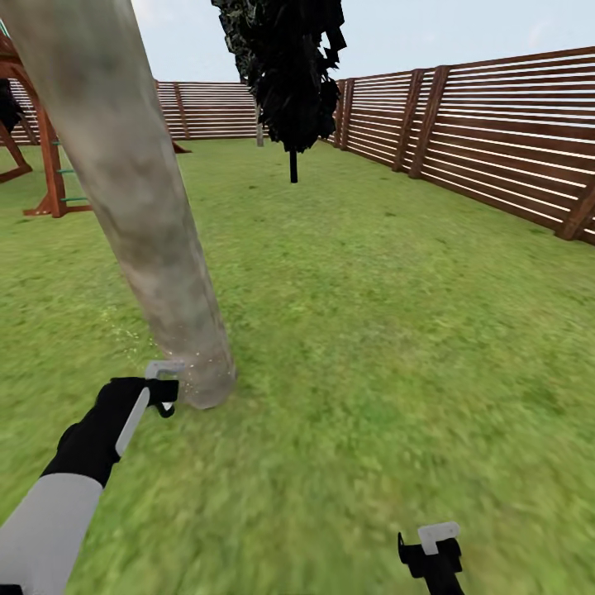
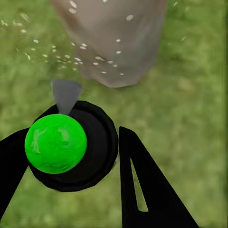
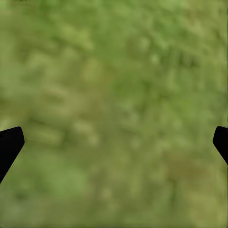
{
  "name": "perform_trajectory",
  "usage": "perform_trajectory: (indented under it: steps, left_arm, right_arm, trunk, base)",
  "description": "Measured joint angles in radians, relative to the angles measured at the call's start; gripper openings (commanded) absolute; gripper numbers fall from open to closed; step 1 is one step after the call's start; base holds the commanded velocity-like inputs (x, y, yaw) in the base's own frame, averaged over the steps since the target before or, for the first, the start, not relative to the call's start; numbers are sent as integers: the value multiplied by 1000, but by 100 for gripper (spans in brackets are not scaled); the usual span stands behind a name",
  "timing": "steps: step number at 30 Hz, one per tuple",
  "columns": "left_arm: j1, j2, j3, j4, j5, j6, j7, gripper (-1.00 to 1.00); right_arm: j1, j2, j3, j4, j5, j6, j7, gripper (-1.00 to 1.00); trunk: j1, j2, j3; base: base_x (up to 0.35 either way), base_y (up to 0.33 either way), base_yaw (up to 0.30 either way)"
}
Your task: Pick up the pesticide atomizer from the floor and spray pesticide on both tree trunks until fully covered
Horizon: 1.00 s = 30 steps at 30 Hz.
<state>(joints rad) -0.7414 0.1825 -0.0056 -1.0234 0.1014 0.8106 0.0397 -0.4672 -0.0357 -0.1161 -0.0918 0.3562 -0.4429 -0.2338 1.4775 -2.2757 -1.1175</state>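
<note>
One tree's thick, mottled grey-brown trunk (image 1: 140, 198) rises from the lawn at the left. My left gripper (image 1: 165, 398) hangs low beside its base. In the left wrist view that gripper (image 2: 71, 166) is shut on the pesticide atomizer (image 2: 61, 142), a black body with a bright green round top. The atomizer's grey nozzle (image 2: 65, 94) points at the trunk (image 2: 114, 42). Tiny white pesticide specks (image 2: 78, 59) dot the bark and float beside it, and also show near the trunk base (image 1: 132, 335). My right gripper (image 1: 431, 562) is low at the front right, open (image 3: 114, 142) over bare grass.
A brown slat fence (image 1: 496, 140) runs along the right and back. A thin-trunked small tree with dark foliage (image 1: 289, 74) stands mid-lawn, and a pale trunk (image 1: 259, 132) stands far back. A red-brown wooden play frame (image 1: 45, 165) is at the far left. Open grass (image 1: 372, 330) lies to the right.
</note>
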Motion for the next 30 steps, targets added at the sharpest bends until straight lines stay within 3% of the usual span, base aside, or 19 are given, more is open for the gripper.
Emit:
perform_trajectory:
  steps: [8,30]
  left_arm:
    - [1,-7,-1,-13,-1,-6,6,-100]
    - [3,-11,0,-20,-9,-6,9,-100]
  right_arm:
    - [0,1,0,0,0,0,-3,100]
    - [0,-6,-2,0,0,0,-5,100]
  trunk:
    - [0,0,0]
    - [0,0,0]
  base:
    - [198,-69,212]
    - [97,-259,4]
